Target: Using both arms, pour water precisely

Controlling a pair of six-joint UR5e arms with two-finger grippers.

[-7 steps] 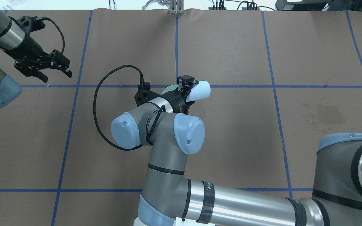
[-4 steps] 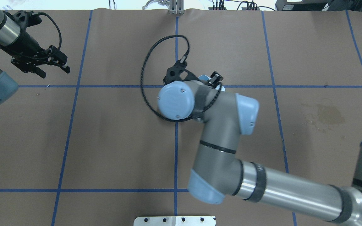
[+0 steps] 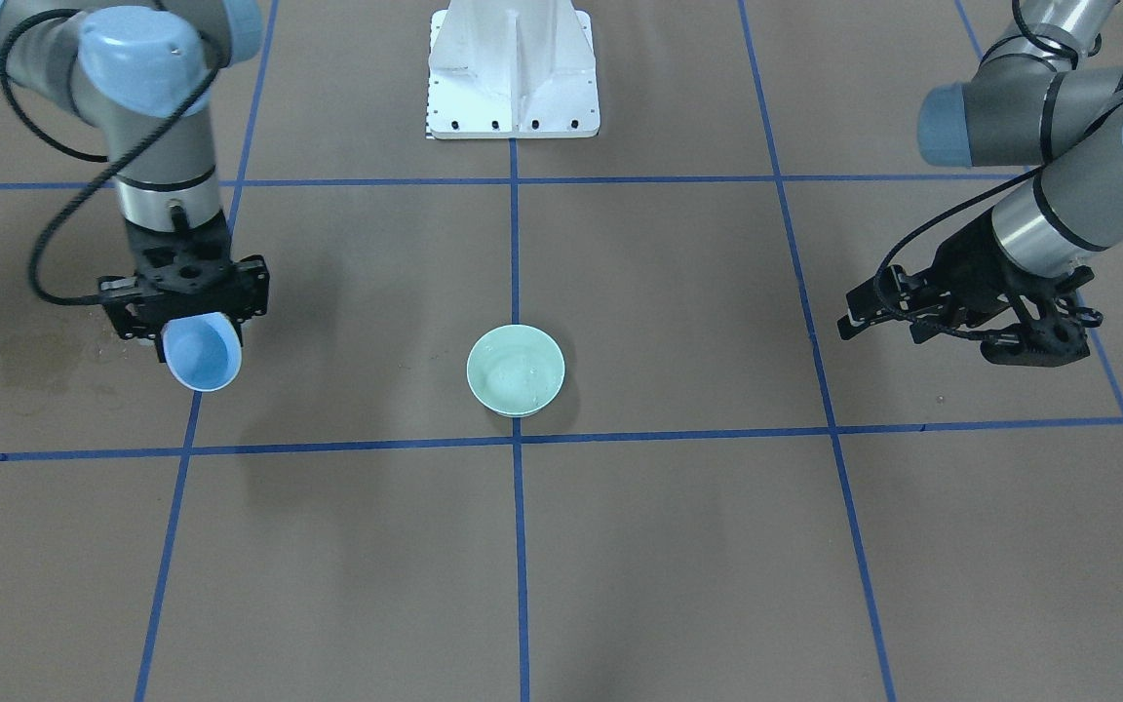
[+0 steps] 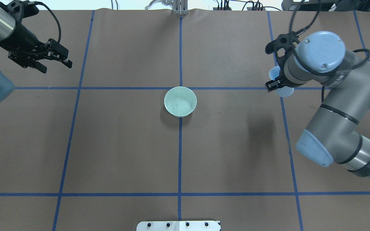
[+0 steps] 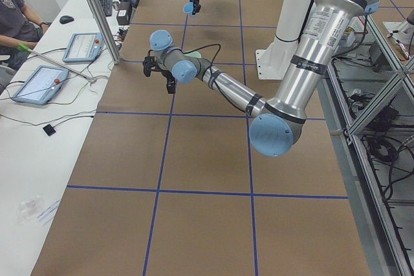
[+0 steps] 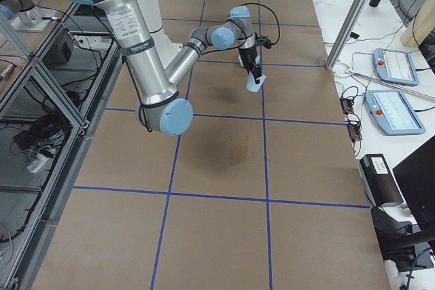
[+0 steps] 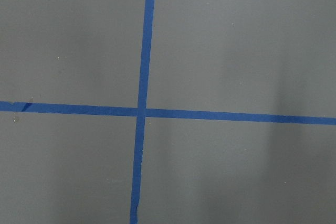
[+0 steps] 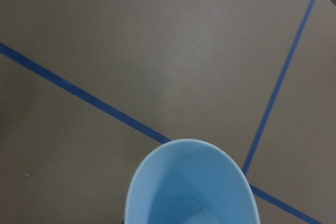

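Observation:
My right gripper (image 3: 189,322) is shut on a light blue cup (image 3: 201,355) and holds it tilted above the table, mouth facing away from the robot. From overhead the cup (image 4: 282,91) peeks out under the right wrist; its inside (image 8: 191,187) shows a faint sheen. A mint green bowl (image 4: 180,101) stands at the table's centre, with glints of water (image 3: 522,375) inside. My left gripper (image 4: 56,67) is open and empty, far left of the bowl, above the table. The left wrist view shows only table.
Blue tape lines (image 4: 180,147) grid the brown table. A white pedestal (image 3: 513,73) stands at the robot's edge. A damp stain (image 3: 35,356) lies near the cup. An operator (image 5: 13,21) and tablets (image 5: 39,83) are beside the table.
My right arm has swung from over the bowl at the centre out to the right, with the cup. The bowl is now uncovered. My left gripper has drifted slightly farther away.

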